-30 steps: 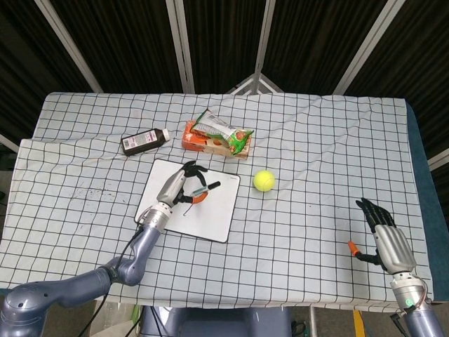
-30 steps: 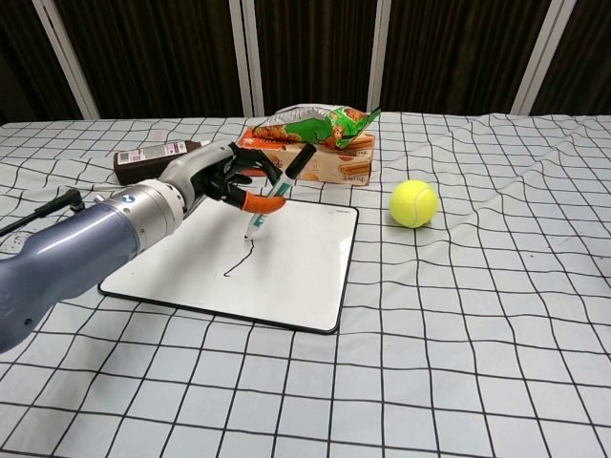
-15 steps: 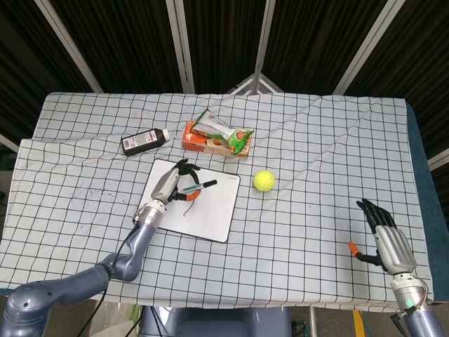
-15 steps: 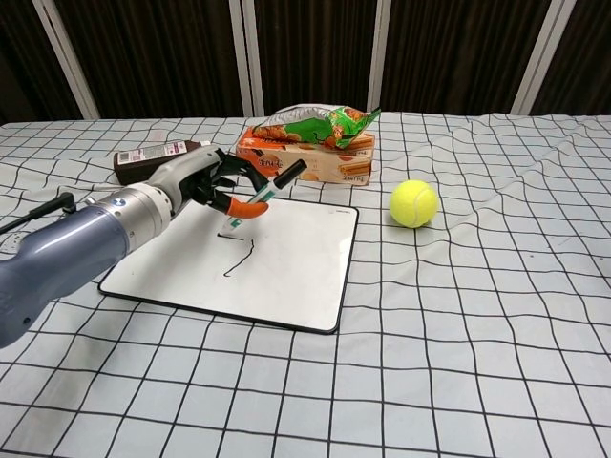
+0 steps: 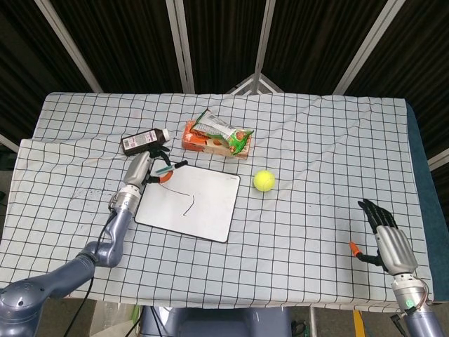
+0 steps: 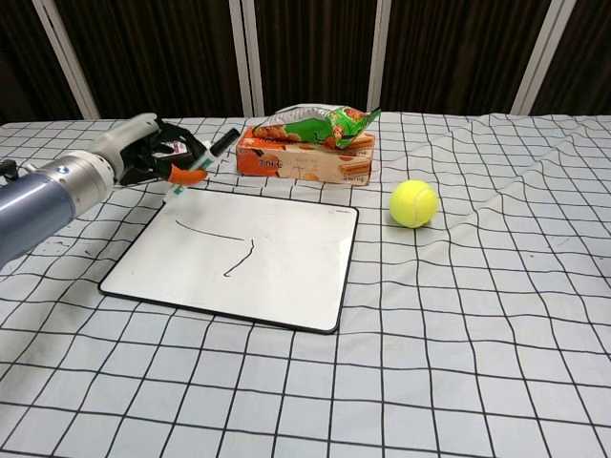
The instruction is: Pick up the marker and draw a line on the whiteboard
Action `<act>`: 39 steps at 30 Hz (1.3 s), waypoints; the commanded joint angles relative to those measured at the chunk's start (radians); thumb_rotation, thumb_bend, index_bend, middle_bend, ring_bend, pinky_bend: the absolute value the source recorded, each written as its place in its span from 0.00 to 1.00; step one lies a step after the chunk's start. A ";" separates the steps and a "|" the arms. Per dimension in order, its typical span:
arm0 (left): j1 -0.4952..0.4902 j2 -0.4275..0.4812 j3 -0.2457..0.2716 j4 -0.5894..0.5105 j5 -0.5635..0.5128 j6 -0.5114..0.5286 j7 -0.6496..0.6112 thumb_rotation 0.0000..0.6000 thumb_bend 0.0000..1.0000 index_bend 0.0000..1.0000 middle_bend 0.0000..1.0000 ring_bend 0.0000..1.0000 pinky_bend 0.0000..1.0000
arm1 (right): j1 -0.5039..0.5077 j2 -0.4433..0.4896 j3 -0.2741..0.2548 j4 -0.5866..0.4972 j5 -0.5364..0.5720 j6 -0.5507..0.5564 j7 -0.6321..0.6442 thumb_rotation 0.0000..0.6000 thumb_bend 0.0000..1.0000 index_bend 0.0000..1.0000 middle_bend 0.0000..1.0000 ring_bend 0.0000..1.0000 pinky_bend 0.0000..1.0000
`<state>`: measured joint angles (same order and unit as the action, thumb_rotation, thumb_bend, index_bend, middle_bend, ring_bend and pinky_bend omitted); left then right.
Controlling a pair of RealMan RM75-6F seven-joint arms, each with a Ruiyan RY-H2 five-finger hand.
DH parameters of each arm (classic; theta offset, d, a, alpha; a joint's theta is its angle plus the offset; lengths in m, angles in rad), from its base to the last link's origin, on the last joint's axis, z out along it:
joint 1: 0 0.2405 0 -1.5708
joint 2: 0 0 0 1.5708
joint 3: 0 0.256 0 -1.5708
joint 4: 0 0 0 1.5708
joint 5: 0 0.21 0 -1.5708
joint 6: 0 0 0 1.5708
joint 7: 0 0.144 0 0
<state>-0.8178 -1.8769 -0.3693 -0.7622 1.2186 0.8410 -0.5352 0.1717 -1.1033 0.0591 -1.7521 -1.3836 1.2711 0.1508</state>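
The whiteboard (image 5: 210, 207) (image 6: 286, 277) lies on the checked tablecloth and carries a thin black line (image 6: 229, 243) running from its upper left toward its middle. My left hand (image 5: 140, 168) (image 6: 143, 153) holds the marker (image 5: 167, 168) (image 6: 200, 164) at the board's far left corner, tip pointing down toward the board's edge. Whether the tip touches the board is unclear. My right hand (image 5: 389, 239) rests at the table's near right edge, fingers stretched out, holding nothing; the chest view does not show it.
A dark bottle (image 5: 145, 141) lies just behind my left hand. An orange box with a snack bag on top (image 5: 219, 137) (image 6: 310, 143) sits behind the board. A tennis ball (image 5: 264, 180) (image 6: 413, 203) lies right of the board.
My left hand has carried the marker from the board's middle to its far left corner, leaving a longer line across the board's upper part. The right hand has not moved.
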 commanded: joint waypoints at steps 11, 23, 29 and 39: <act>0.059 0.132 0.029 -0.131 0.046 0.095 0.065 1.00 0.54 0.72 0.24 0.05 0.09 | 0.002 0.001 -0.003 0.000 -0.007 -0.003 -0.003 1.00 0.33 0.00 0.00 0.00 0.00; 0.144 0.230 0.188 -0.167 0.104 0.133 0.447 1.00 0.45 0.65 0.21 0.05 0.08 | 0.002 0.001 -0.005 -0.007 -0.008 -0.006 -0.007 1.00 0.33 0.00 0.00 0.00 0.00; 0.182 0.250 0.209 -0.226 0.047 0.112 0.569 1.00 0.38 0.57 0.15 0.02 0.04 | 0.001 0.002 -0.004 -0.010 -0.006 -0.004 -0.010 1.00 0.33 0.00 0.00 0.00 0.00; 0.225 0.276 0.185 -0.318 -0.070 0.118 0.693 1.00 0.21 0.13 0.00 0.00 0.00 | 0.002 0.004 -0.006 -0.009 -0.007 -0.007 -0.011 1.00 0.33 0.00 0.00 0.00 0.00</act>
<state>-0.6061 -1.6139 -0.1756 -1.0559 1.1693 0.9491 0.1425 0.1736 -1.0993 0.0535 -1.7610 -1.3902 1.2636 0.1396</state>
